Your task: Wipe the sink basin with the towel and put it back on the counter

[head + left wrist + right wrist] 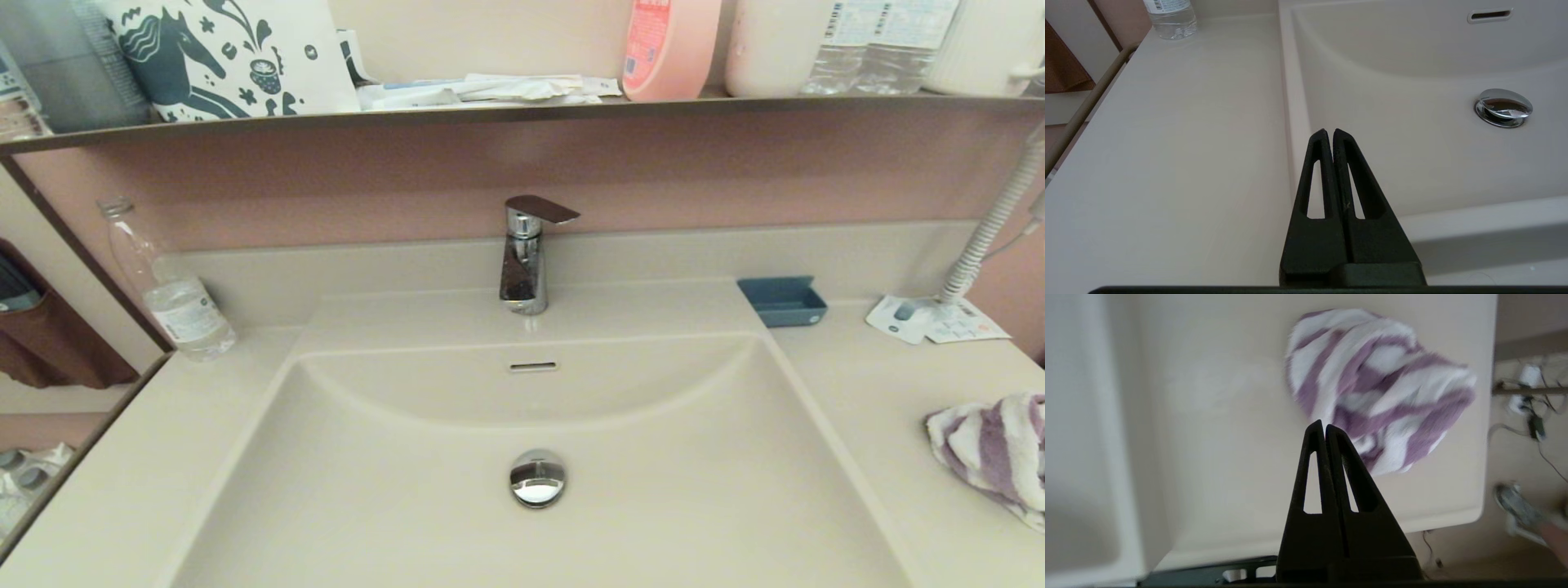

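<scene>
The cream-beige sink basin (522,506) fills the middle of the head view, with a slot overflow (533,366) and a chrome drain plug (537,477). The purple and white striped towel (996,453) lies bunched on the counter (882,384) at the right edge. Neither arm shows in the head view. My right gripper (1324,426) is shut and empty, hovering above the counter at the near side of the towel (1376,386). My left gripper (1329,131) is shut and empty over the basin's left rim (1290,106).
A chrome faucet (526,257) stands behind the basin. A clear water bottle (175,298) is at the back left, a blue soap dish (784,300) and a paper packet (931,320) at the back right. A dark-edged shelf (522,114) with bottles runs above.
</scene>
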{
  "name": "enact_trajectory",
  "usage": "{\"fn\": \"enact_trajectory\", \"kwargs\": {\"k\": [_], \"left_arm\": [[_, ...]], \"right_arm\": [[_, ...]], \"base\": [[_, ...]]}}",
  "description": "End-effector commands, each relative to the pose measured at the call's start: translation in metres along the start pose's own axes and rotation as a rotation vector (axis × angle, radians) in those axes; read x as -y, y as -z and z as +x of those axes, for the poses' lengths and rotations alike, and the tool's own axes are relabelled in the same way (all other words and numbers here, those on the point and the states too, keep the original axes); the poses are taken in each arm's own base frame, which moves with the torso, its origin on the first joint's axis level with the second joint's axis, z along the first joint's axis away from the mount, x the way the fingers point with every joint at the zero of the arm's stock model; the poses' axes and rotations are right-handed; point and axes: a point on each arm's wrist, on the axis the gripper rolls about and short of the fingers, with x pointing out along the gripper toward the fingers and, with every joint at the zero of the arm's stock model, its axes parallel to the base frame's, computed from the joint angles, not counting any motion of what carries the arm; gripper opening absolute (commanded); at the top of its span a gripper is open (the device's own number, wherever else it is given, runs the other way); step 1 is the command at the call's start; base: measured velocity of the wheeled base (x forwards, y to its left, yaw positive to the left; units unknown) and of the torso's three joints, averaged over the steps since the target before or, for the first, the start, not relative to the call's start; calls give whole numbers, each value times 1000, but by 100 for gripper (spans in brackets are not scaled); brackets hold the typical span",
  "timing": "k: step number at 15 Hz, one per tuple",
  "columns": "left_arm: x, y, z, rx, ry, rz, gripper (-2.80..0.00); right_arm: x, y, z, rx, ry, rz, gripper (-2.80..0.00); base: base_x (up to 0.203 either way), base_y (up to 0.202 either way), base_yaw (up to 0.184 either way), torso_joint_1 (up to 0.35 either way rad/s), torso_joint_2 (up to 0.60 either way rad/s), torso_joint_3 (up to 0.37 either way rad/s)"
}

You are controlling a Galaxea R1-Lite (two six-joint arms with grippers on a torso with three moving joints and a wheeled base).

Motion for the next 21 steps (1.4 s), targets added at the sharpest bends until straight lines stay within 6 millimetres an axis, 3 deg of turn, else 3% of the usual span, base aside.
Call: {"fn": "enact_trajectory", "kwargs": {"k": [1,5,8,12,15,21], "left_arm": [[0,0,0,-1,0,0,-280],[0,0,0,-1,0,0,-280],[0,0,0,-1,0,0,-280],[0,0,0,-3,0,0,-280],[0,0,0,-1,0,0,-280],[0,0,0,-1,0,0,-280]], "right_arm": [[-4,27,-37,111,-17,4,-280],[-11,75,-76,253,-11,25,-280],[-21,123,-85,310,-21,31,-280],[-31,181,-72,337,-61,6,-280],[-32,212,-62,393,-118,-38,-280],[-39,226,-27,580,-123,124,-280]], "base": [[0,0,0,0,0,0],[0,0,0,0,0,0],[0,0,0,0,0,0],[0,0,0,0,0,0],[0,0,0,0,0,0],[0,0,0,0,0,0]]}}
